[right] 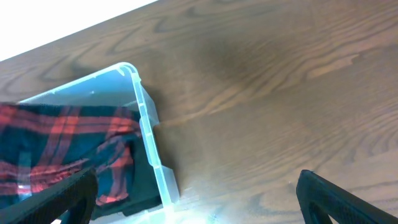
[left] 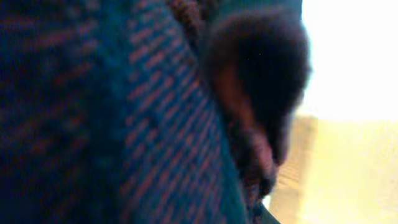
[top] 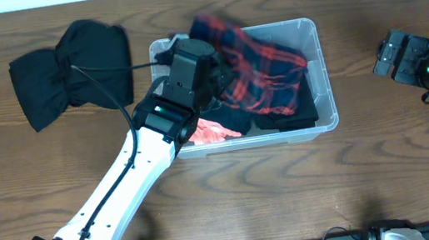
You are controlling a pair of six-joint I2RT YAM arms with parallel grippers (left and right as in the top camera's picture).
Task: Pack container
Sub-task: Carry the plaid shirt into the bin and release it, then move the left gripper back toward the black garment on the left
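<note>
The container [top: 321, 71] is a clear plastic bin at the middle of the table; its corner also shows in the right wrist view [right: 146, 130]. A red and navy plaid cloth [top: 262, 67] lies bunched inside it over dark clothes. My left gripper [top: 220, 73] is above the bin's left half, shut on the plaid cloth. That cloth [left: 124, 124] fills the left wrist view and hides the fingers. My right gripper [top: 387, 58] is open and empty, to the right of the bin, its fingers wide apart [right: 199, 199] above bare wood.
A black garment [top: 73, 68] lies crumpled on the table left of the bin. A pink-orange item [top: 212, 131] and a black folded piece [top: 298, 112] lie at the bin's front. The table's far edge runs just behind the bin.
</note>
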